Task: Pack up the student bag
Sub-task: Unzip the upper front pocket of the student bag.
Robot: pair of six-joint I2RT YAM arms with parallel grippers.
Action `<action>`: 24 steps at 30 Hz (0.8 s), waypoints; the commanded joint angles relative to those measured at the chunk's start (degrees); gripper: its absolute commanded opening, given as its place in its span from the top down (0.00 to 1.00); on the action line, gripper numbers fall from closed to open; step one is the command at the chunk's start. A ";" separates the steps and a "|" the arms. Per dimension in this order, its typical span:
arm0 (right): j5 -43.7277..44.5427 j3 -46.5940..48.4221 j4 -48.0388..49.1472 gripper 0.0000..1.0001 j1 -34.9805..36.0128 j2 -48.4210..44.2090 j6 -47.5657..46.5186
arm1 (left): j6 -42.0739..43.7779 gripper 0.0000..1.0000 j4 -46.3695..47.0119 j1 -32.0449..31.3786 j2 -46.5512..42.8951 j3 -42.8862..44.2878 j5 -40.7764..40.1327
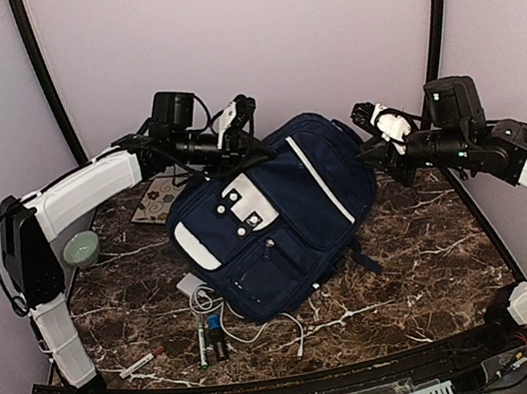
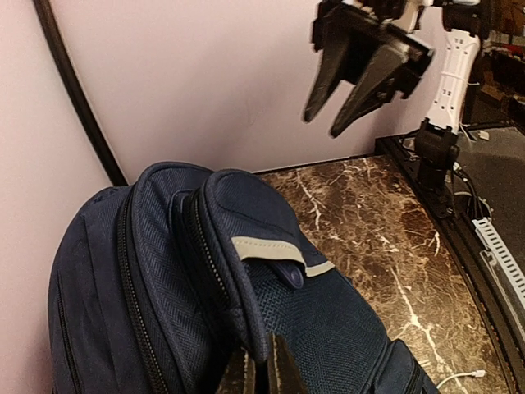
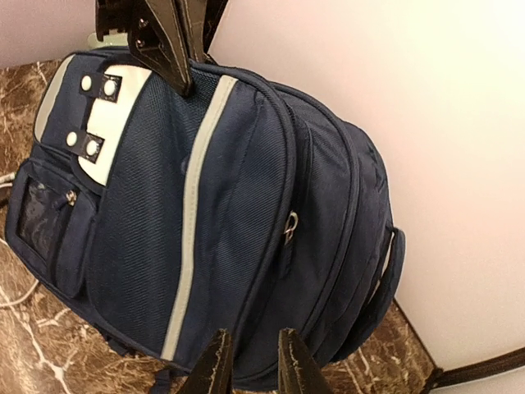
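Left claw [image 1: 251,146] from above: reaches in from the rear left and pinches the back edge of the student bag [image 1: 295,202], fingers pressed together on navy fabric. Places that bag in the middle of the counter [image 1: 426,261], tilted, with white patch and front pockets facing up and toward the near left. Puts the right claw [image 1: 364,119] just beside the bag's far right corner, apart from it, fingers a little spread on nothing. Shows a pale green bowl [image 1: 80,250] at the left edge, a patterned flat item [image 1: 156,201] behind the bag, and a white cable [image 1: 266,330] and markers [image 1: 207,343] near the front. From the left wrist: clamps a raised fold of the bag [image 2: 164,287] between the tips of the left claw [image 2: 261,371] at the bottom of the view. Catches the right claw [image 2: 326,123] high in the air beyond, slightly parted, empty, clear of the bag. From the right wrist: frames the bag [image 3: 238,205] close to the wall [image 3: 426,123], white stripe down its front, handle on the wall side. Sets the right claw [image 3: 250,365] low in the view, tips parted, navy fabric showing through the gap. Spots the left claw [image 3: 182,78] at the top, closed on the bag's edge beside the white patch.
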 commanded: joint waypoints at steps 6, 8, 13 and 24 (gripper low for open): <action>1.23 0.65 0.45 0.82 1.70 -1.95 -19.30 | 6.43 1.00 -5.04 -5.26 -11.03 -4.43 3.40; 0.56 0.74 0.29 0.82 2.44 -2.14 -20.38 | 5.25 1.00 -3.11 -6.12 -11.88 -6.32 1.04; -0.81 -2.70 0.32 0.81 5.00 -6.23 -19.80 | 0.10 1.00 5.67 -6.79 -14.25 -11.94 -2.08; 0.17 -13.69 5.48 0.75 10.02 -12.92 -1.10 | -2.43 1.00 9.38 -6.99 -13.39 -12.99 -4.05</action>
